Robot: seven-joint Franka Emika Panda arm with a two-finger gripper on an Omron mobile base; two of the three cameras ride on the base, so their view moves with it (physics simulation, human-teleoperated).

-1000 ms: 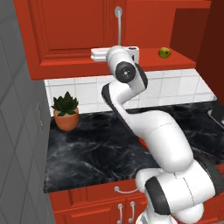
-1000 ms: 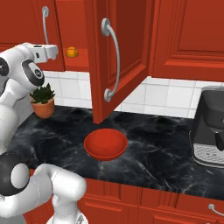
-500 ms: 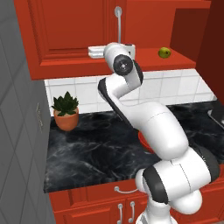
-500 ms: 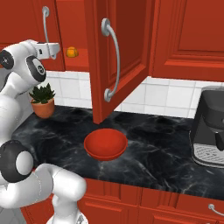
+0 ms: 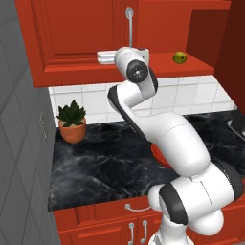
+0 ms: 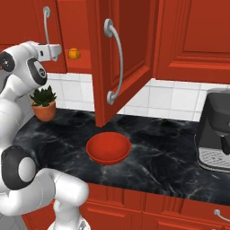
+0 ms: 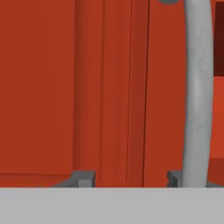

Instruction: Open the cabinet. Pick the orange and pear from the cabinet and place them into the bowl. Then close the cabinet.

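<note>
Right door (image 6: 123,58) of the cabinet (image 5: 81,33) stood swung wide toward me, its curved silver handle (image 6: 114,60) facing out. The left door (image 5: 79,28) was shut. I had the arm raised to cabinet height, with the gripper (image 7: 131,179) pressed up close to the left door's face.

In the hand view, the two dark fingertips (image 7: 83,178) sat at the lower edge against the red panel. The left door's handle (image 7: 199,92) ran upright just at the right-hand tip. I noted the tips as standing apart, with door panel visible between them; whether the right tip touched the handle I could not tell. Nothing was clamped that I could see.

Orange (image 6: 73,53) lay on the shelf (image 6: 78,63) inside the open right half, close to the gripper end of the arm in the right base view. Pear (image 5: 180,58) sat on the same shelf, further right, seen from the left base view. The two fruits were well apart.

Bowl (image 6: 108,148) rested on the black marble counter (image 6: 157,152), below the open door's lower corner. In the left base view only a red edge of it (image 5: 155,152) showed past the arm.

Potted plant (image 5: 72,125) stood at the counter's left end by the tiled wall. Coffee machine (image 6: 215,134) stood at the far right.
</note>
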